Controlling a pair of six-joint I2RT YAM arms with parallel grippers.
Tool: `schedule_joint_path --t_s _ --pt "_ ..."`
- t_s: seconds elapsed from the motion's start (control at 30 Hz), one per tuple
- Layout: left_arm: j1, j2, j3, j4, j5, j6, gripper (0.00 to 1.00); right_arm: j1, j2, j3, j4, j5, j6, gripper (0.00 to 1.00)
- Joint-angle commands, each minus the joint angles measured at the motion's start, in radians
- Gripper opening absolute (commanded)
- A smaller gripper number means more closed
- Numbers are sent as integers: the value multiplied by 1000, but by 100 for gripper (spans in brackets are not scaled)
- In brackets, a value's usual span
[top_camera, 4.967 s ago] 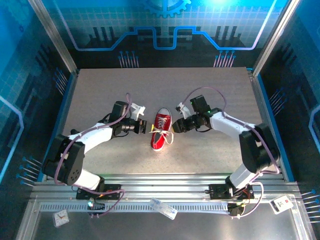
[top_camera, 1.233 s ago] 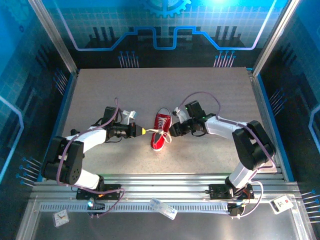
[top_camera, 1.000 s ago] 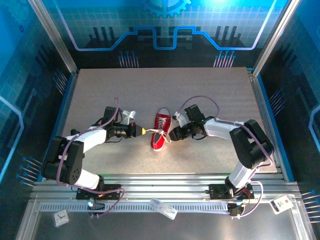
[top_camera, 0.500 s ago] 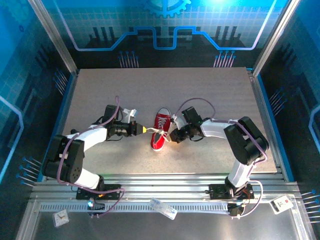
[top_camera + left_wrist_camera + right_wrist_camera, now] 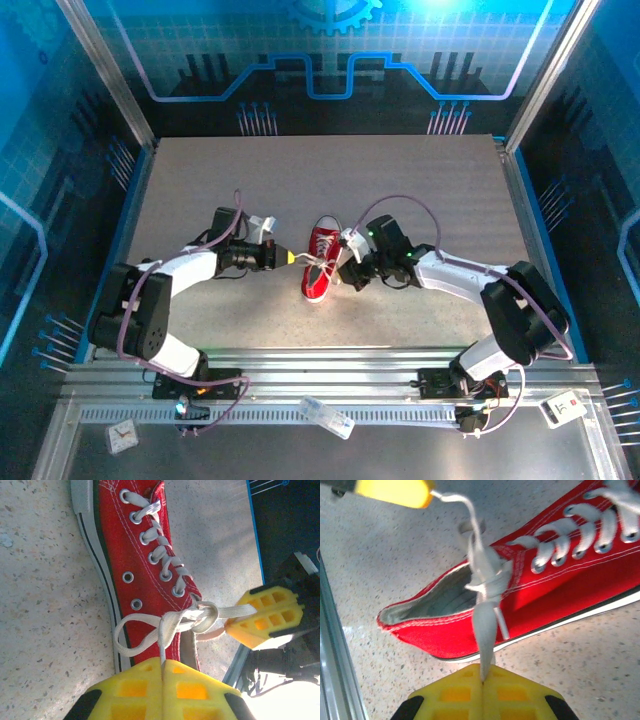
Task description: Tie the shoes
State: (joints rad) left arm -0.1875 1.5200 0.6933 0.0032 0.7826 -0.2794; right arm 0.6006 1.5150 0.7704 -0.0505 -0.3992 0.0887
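Gripping flat white lace [image 5: 482, 620] in both tools: left tool [image 5: 162, 666] pressed together on one strand where it enters the seam of the yellow pads [image 5: 135, 690], right tool [image 5: 482, 677] likewise clamped on the broad opposite strand. Linked across the gap by a loose knot [image 5: 202, 616] over the top eyelets, with a slack loop [image 5: 117, 631] drooping over the white sole toward the left tool.

Sitting just beside and between the two tools, near the middle of the speckled grey counter [image 5: 200, 170]: the small red canvas low-top sneaker [image 5: 316, 284], heel end apparently toward the arm bases.

Judging the step as cinching the knot. Pull both strands outward, level and opposite, at an even pace, to seat the knot on the tongue rather than drag or tip the shoe. Watch the slack loop, as drawing too far risks pulling it through. Avoid lifting, with nothing pinning the sneaker down.

Plenty of bare counter left, right and beyond the toe for the outward pull. Less room on the near side, toward the metal rail [image 5: 330, 360] and the arm bases. Blue-lit walls [image 5: 60, 200] well apart on both flanks. Tightest right at the shoe, with the tools close to each other.
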Motion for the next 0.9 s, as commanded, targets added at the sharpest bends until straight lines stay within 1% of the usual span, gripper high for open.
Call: schedule_joint_path --t_s 0.0,0.1,0.23,0.27,0.3,0.37,0.47,0.53,0.67,0.73,0.87 --pt "-15 26 36 -20 -3 4 0 23 25 38 -61 -44 -59 1" --pt "-26 49 45 -15 -14 -6 0 46 84 83 -84 -67 -72 3" --pt "-34 68 49 1 -28 -26 0 81 151 132 -59 -95 -67 8" --pt "-35 71 49 3 -30 -28 0 90 166 138 -51 -102 -62 12" --pt "-35 73 48 4 -31 -30 0 93 178 139 -41 -112 -58 18" --pt "-35 78 46 3 -35 -30 0 93 194 136 -25 -137 -43 36" --pt "-35 86 46 -1 -36 -29 0 88 176 115 -4 -152 -29 48" --pt "-35 89 44 -2 -39 -27 0 71 139 73 12 -171 -14 55" --pt "-33 95 46 -1 -41 -24 0 9 70 24 10 -238 9 63" --pt "-33 100 47 -1 -39 -22 0 -29 39 4 -3 -270 15 66" --pt "-33 105 48 3 -38 -22 0 -109 -4 -32 -12 -326 24 67"
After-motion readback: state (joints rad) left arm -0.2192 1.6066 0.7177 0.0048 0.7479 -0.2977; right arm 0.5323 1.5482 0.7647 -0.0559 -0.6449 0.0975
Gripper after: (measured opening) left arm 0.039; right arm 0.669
